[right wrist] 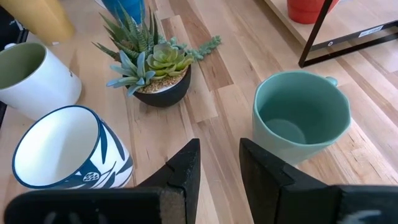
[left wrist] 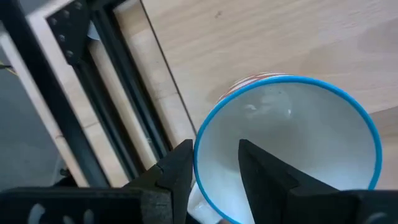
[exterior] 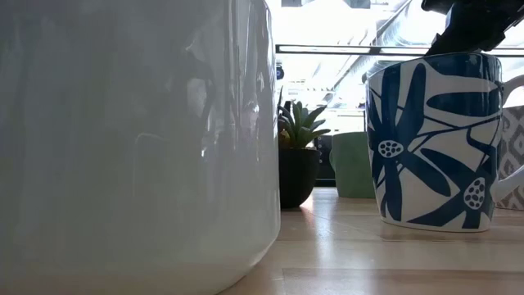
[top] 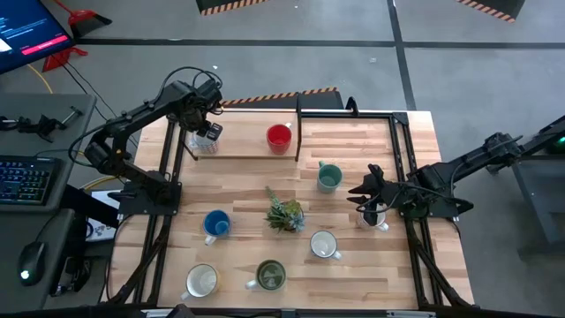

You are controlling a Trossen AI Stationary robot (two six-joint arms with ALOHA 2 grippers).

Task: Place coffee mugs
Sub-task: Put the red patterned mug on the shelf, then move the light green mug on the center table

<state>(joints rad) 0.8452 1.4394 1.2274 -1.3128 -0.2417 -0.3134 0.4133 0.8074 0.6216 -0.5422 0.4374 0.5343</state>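
Mugs stand scattered over the wooden table (top: 353, 283), and the left arm is busy with one at the far-left end of the raised board (top: 243, 148). There the left gripper (left wrist: 214, 152) straddles the rim of a white mug with a blue lip (left wrist: 292, 124). One finger is inside the cup and one outside, and they are spread wider than the thin wall between them (so not pinching it). The mug sits upright on the board, with the red mug (top: 279, 137) farther along the same board and well apart from it.

The right gripper (right wrist: 217, 152) hangs over the right side of the table, directly above a white mug (top: 378, 223). Its fingers are parted, with only bare wood showing between the tips. Ahead of it stands the teal mug (right wrist: 301, 118), upright and empty. The small spiky plant (right wrist: 155, 68) is in its dark pot near the table's middle, and a white mug with a blue leaf pattern (right wrist: 62, 149) is beside that.

Nearer the front edge, the blue mug (top: 216, 223) stands left of the plant. The olive green mug (top: 269, 276) and a cream mug (top: 201, 281) sit side by side at the front.
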